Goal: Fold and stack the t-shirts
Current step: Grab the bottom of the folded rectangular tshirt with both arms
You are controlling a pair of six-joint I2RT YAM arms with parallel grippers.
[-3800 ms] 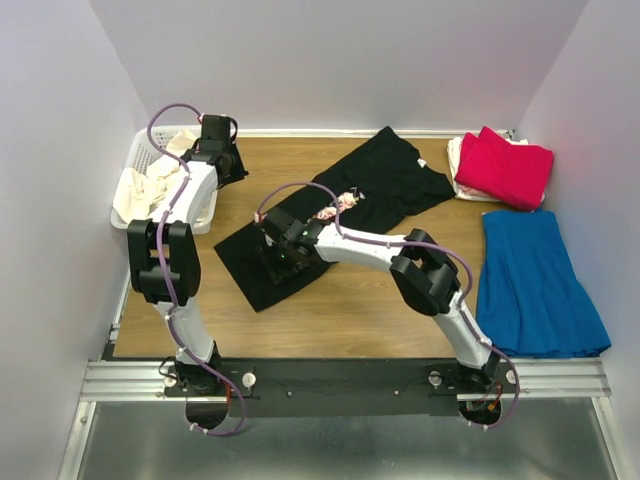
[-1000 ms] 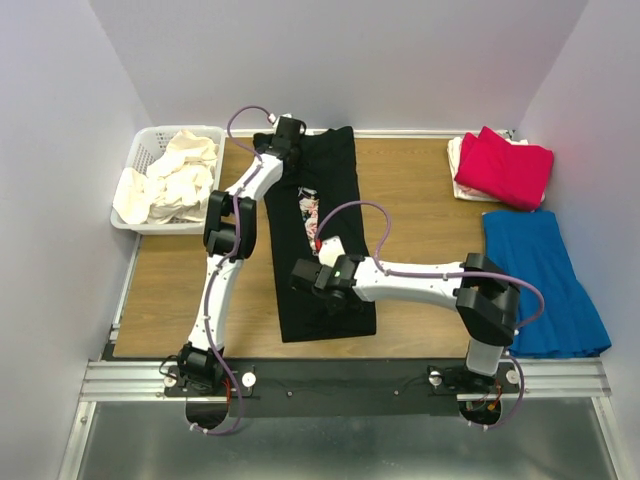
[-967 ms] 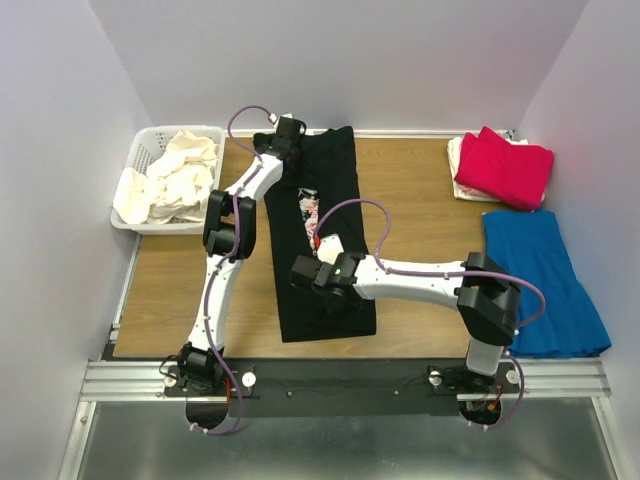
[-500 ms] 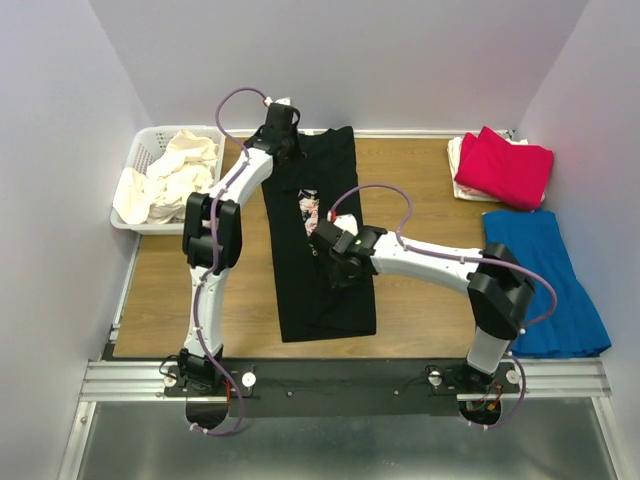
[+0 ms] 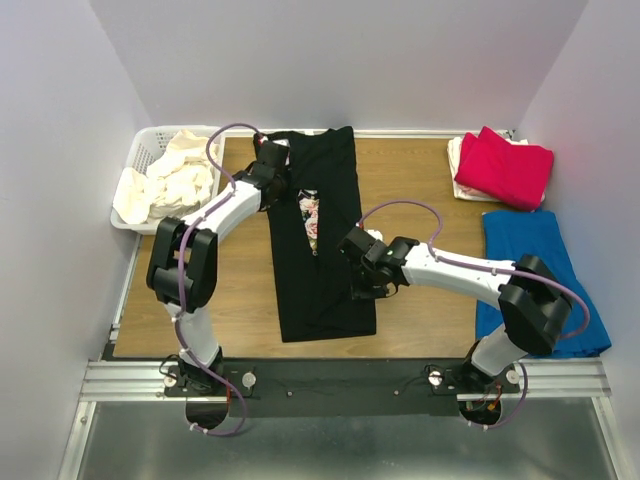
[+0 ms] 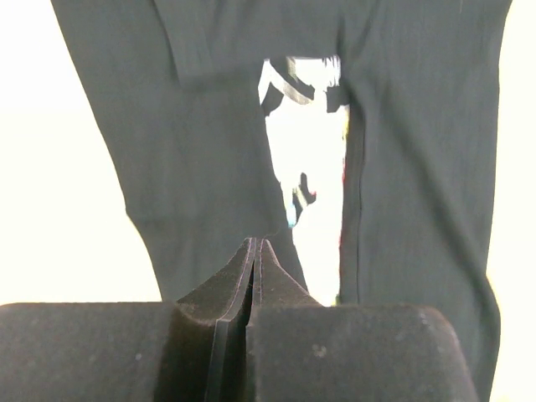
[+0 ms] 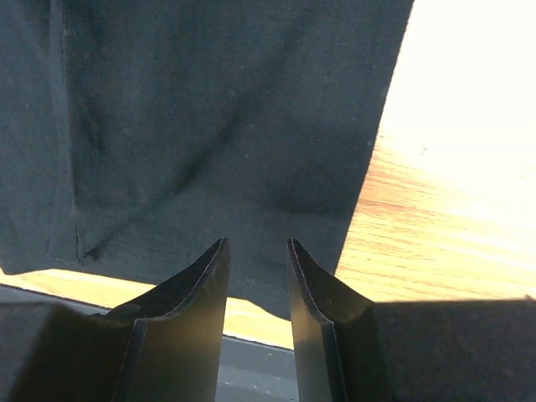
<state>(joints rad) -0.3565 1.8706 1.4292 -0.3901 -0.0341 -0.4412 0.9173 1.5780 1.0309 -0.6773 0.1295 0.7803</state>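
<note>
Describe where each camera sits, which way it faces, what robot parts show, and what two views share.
Top external: above, behind the robot, looking down on the table; left arm and right arm show.
Left wrist: on that left arm, looking past its shut left gripper at the black t-shirt.
Right wrist: on the right arm, looking past its open right gripper at the shirt's hem and table.
Shared: all show the black t-shirt.

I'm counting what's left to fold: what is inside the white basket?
Crumpled cream-white cloth fills the basket, draping over its rim. Anything beneath is covered, so the count is unclear.
</note>
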